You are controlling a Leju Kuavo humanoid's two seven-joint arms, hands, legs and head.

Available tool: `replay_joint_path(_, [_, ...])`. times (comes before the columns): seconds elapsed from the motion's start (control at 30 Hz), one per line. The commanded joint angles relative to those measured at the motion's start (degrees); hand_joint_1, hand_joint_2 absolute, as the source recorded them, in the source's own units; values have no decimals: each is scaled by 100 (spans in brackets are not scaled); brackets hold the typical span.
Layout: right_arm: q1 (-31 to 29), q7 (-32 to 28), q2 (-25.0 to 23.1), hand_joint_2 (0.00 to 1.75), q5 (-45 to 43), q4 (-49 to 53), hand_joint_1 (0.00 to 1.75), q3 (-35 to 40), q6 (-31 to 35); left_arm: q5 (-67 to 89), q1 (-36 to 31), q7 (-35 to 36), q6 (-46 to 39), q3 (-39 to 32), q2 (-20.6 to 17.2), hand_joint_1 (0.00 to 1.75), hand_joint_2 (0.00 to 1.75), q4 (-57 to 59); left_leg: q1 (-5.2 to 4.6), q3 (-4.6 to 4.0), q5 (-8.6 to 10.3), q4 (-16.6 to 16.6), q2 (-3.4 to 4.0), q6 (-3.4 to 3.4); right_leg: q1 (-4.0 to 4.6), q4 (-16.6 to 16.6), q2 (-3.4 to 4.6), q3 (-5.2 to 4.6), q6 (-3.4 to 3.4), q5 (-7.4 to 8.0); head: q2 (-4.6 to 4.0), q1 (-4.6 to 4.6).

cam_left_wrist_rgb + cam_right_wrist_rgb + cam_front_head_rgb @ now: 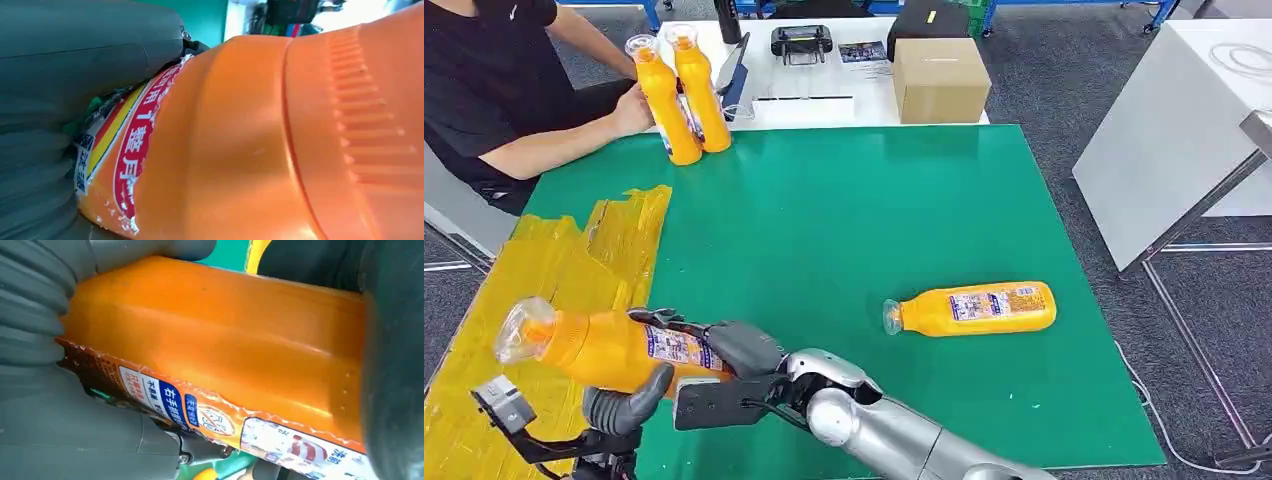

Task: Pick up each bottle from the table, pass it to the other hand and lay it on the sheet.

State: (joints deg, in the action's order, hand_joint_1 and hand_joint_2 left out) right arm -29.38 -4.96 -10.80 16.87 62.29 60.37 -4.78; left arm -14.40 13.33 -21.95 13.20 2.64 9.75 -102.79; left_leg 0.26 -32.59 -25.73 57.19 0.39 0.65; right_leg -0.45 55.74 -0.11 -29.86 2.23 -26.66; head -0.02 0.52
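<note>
Four orange bottles show in the head view. One bottle is held over the near left edge of the green tabletop, above the crumpled yellow sheet that drapes over that edge, its clear cap pointing left. Both hands grip it: the right hand wraps its labelled body from the right, and the left hand has its thumb curled up against the underside (the wrist views show grey fingers pressed on the orange plastic). A second bottle lies on its side on the right part of the tabletop, cap to the left, well apart from the hands, with open green surface between. Two upright bottles stand at the far left corner, touched by a person's hand. A cardboard box sits just beyond the far edge.
</note>
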Motion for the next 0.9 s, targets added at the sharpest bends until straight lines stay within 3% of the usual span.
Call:
replay_joint_path(0.03, [149,29,558,175,307,420,0,-385,415,1026,-164,-444,-543,-220,-7,175,175,-210,6,8,1,-2,-23,1,6,-10,-20,19,-2,-2,0,0])
replay_joint_path(0.4, [1134,-267,1795,175,569,2200,0,-2308,328,3096,-108,-1162,-1461,-1745,-64,175,175,-119,7,19,-4,-6,-35,1,6,-20,-27,37,-2,-6,0,0])
replay_joint_path(0.7, [1206,-306,1796,175,621,2284,0,-2398,282,3351,-132,-1231,-1533,-1816,-31,175,175,-91,4,13,-5,0,-26,-2,4,-9,-10,22,-5,-2,0,0])
replay_joint_path(0.9, [1575,-518,2590,175,519,2863,0,-2843,19,5574,-169,-1359,-2950,-2160,-212,175,175,452,0,17,-2,-7,-40,2,2,-16,-26,30,0,-4,0,0])
